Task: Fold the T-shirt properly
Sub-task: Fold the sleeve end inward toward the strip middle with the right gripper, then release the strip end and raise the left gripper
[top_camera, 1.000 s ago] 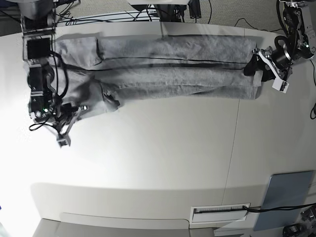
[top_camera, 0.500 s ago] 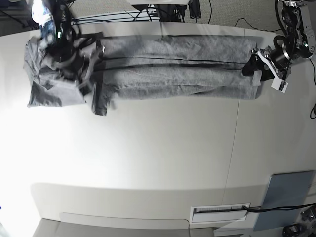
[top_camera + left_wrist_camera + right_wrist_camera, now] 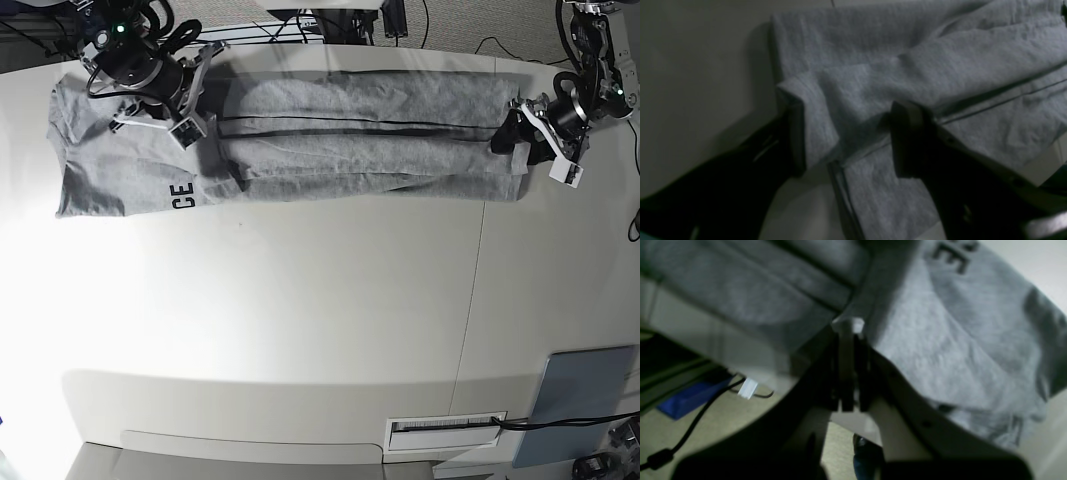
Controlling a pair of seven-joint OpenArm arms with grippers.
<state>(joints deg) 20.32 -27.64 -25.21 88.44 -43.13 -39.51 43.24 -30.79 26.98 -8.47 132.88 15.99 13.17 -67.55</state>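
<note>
Fingers of the right gripper (image 3: 190,95), at the left end of the base view, are pressed together on a pinch of the T-shirt (image 3: 360,135); the right wrist view shows them closed on a light fabric edge, with black letters on the cloth beyond. That end is unrolled into a wider flap lying flat on the table (image 3: 330,320), lettered side up. From there the shirt runs as a long, narrow band across the far part of the table, its long axis left to right, folded lengthwise with dark seam lines down the middle. At the right end, the left gripper (image 3: 522,135) has its fingers (image 3: 796,140) spread wide, straddling a folded corner of the hem without closing on it. Each arm is at its own end, so any end-to-end fold would likely travel along that long axis.
</note>
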